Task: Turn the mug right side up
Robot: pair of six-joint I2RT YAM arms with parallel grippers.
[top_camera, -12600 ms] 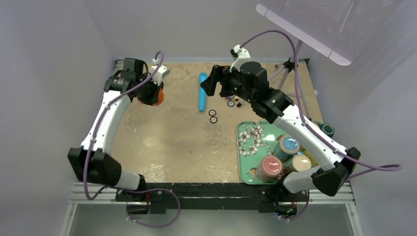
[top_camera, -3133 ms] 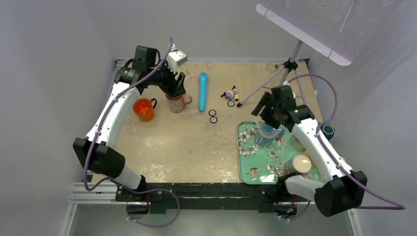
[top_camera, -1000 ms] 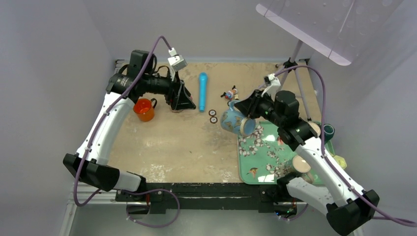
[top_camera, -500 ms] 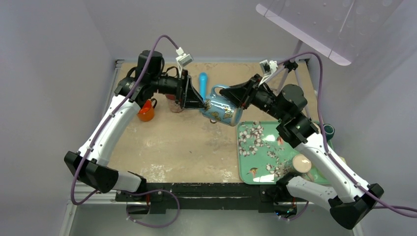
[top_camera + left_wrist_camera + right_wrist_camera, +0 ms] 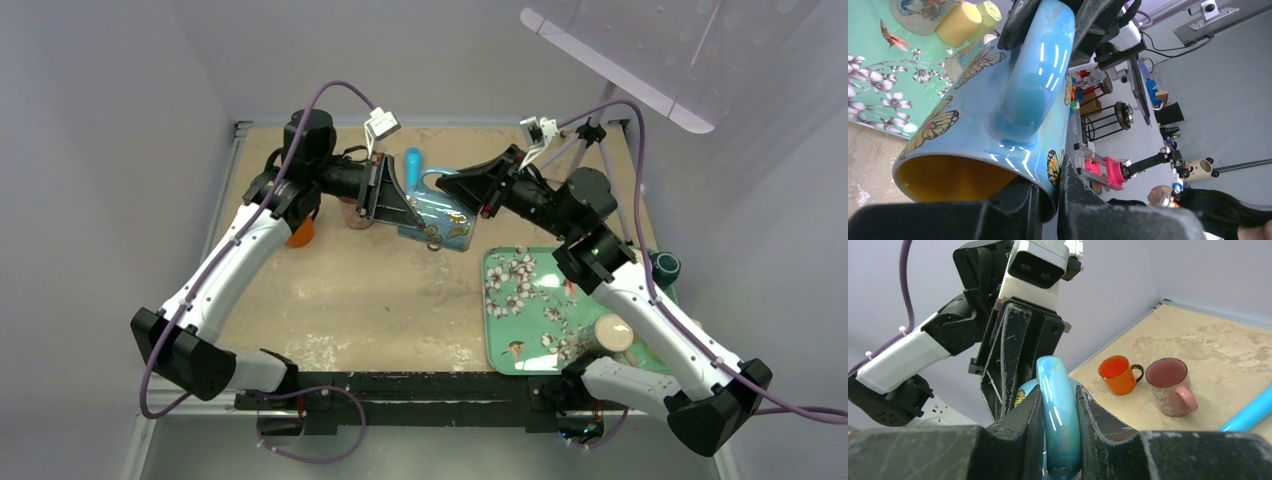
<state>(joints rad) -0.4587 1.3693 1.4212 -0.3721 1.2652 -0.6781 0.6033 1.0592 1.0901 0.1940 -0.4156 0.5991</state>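
Observation:
The mug (image 5: 440, 218) is blue with butterflies and a yellow inside. It hangs tilted on its side above the middle back of the table, mouth toward the left arm. My left gripper (image 5: 404, 214) is shut on the mug's rim (image 5: 1055, 180), one finger inside and one outside. My right gripper (image 5: 458, 190) is shut on the mug's blue handle (image 5: 1060, 405). In the right wrist view the left gripper (image 5: 1018, 355) stands just behind the handle.
An orange mug (image 5: 1118, 374) and a pink mug (image 5: 1170, 385) stand upright at the back left. A blue cylinder (image 5: 411, 160) lies at the back. The green floral tray (image 5: 530, 300) with cups sits at the right, small items behind it.
My left gripper has shut on the mug's rim. My left arm has moved right, and the mug has shifted left and toward the back.

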